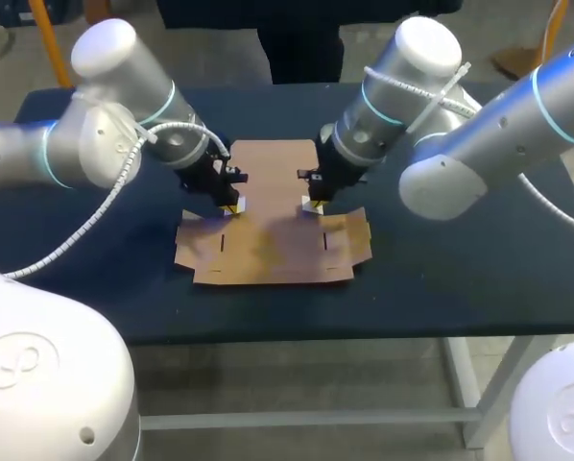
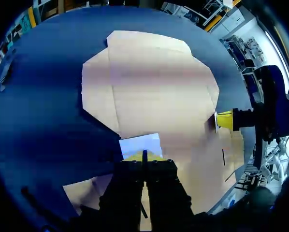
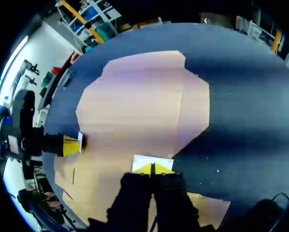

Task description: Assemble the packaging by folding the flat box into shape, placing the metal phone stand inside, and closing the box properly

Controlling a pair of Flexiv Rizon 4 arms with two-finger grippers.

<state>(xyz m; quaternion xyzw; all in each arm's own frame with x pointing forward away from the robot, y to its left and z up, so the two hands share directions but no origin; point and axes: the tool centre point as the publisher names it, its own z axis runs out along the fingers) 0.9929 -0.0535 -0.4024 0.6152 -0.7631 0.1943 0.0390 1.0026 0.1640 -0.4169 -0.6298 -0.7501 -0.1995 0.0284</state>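
The flat brown cardboard box [image 1: 268, 240] lies unfolded in the middle of the dark blue table [image 1: 95, 288]. My left gripper [image 1: 232, 206] is shut, its yellow tips pressed down on the box's left side at a small pale tab [image 2: 140, 144]. My right gripper [image 1: 315, 204] is shut too, tips down on the box's right side at a like pale tab [image 3: 153, 162]. In the left wrist view, the cardboard [image 2: 149, 87] spreads ahead of the left gripper [image 2: 144, 155], with the right gripper [image 2: 224, 120] off to the side. In the right wrist view, the sheet [image 3: 139, 101] lies ahead of the right gripper [image 3: 152, 167], the left gripper [image 3: 71, 145] opposite. No metal phone stand shows.
Bare blue tabletop surrounds the cardboard on every side. Both arms [image 1: 105, 134] [image 1: 479, 144] lean in over the far half of the table. The front edge of the table [image 1: 297, 336] runs close below the box.
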